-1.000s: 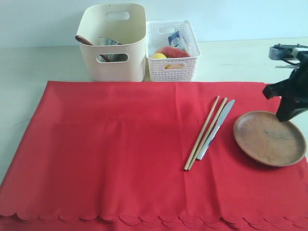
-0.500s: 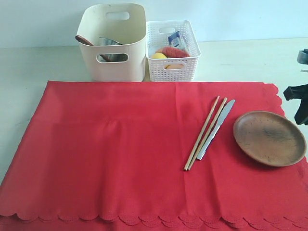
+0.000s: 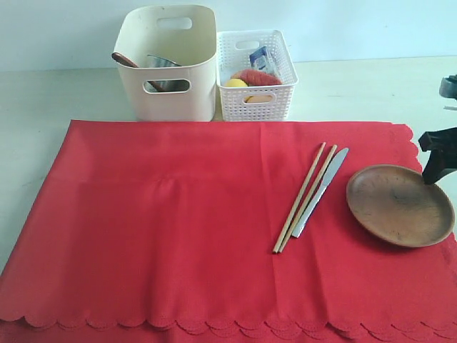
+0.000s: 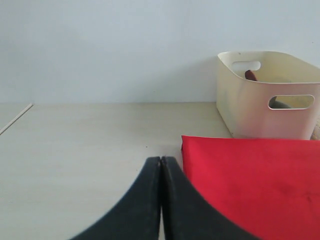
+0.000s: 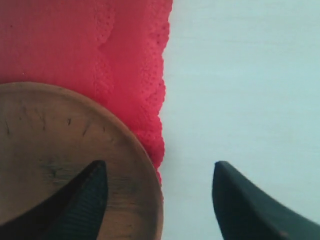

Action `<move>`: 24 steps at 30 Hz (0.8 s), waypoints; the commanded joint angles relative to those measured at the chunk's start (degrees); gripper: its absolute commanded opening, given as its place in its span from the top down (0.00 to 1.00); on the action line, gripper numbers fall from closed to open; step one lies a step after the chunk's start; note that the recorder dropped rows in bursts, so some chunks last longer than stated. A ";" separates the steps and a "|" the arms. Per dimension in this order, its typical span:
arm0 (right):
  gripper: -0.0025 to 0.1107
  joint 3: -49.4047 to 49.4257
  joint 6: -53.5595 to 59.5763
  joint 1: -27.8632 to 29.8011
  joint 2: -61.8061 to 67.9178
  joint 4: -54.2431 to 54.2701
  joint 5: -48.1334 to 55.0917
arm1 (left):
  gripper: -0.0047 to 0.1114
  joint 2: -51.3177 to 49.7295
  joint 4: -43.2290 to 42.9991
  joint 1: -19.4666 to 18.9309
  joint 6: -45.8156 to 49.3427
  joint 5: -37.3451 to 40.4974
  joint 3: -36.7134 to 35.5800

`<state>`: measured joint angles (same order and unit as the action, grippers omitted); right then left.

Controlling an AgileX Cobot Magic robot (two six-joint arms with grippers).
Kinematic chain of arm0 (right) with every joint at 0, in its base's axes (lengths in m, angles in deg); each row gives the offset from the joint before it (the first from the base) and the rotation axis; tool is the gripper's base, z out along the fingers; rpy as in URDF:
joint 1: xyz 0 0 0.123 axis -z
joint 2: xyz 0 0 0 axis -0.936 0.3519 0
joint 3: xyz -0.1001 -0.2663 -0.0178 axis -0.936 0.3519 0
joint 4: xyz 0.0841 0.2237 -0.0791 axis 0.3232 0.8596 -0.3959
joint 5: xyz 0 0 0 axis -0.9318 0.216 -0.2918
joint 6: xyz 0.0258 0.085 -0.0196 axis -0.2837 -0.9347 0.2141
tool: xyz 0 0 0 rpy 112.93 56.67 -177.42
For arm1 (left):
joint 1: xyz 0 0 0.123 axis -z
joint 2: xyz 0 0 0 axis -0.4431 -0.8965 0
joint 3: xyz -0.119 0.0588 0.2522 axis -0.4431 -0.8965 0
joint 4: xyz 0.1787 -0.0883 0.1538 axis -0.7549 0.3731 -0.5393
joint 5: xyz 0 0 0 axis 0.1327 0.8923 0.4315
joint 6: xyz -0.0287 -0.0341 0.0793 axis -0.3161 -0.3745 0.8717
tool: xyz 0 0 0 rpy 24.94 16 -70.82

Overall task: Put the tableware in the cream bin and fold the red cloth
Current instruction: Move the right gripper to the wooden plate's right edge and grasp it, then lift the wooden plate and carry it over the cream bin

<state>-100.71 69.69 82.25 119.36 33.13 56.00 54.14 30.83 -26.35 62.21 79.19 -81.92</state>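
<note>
Cream bin [image 3: 168, 100] holds spoon [image 3: 123, 59], cup [image 3: 164, 63]; chopsticks [image 3: 303, 198], knife [image 3: 319, 191], plate [image 3: 400, 205] remain, red cloth [image 3: 164, 214] unfolded; my right jaws parted, left jaws clenched.

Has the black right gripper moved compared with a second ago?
Yes. Against the round brown wooden plate, the right gripper has shifted rightward toward the exterior view's edge.

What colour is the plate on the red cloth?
The plate is brown wood with small dark marks; it shows best in the exterior view.
</note>
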 commanded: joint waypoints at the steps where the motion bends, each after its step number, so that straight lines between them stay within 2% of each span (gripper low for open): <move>1: 0.45 0.08 1.22 0.13 3.84 0.86 -0.72 | 0.94 0.31 0.00 -0.10 -0.37 -0.31 -0.17; 3: 0.49 0.08 5.33 0.13 4.72 4.98 -1.26 | 0.94 0.31 0.00 -0.10 -0.37 -0.31 -0.17; 6: 0.63 0.08 12.19 0.13 5.30 10.49 -1.11 | 0.94 0.31 0.00 -0.10 -0.37 -0.31 -0.17; 13: 0.98 0.08 11.55 0.13 5.13 9.63 -0.93 | 0.94 0.31 0.00 -0.10 -0.37 -0.31 -0.17; 24: 0.98 0.08 10.27 0.13 -1.34 10.10 2.35 | 0.94 0.31 0.00 -0.10 -0.37 -0.31 -0.17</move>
<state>-100.71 80.26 82.25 120.18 43.65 57.94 54.14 30.83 -26.35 62.21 79.19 -81.92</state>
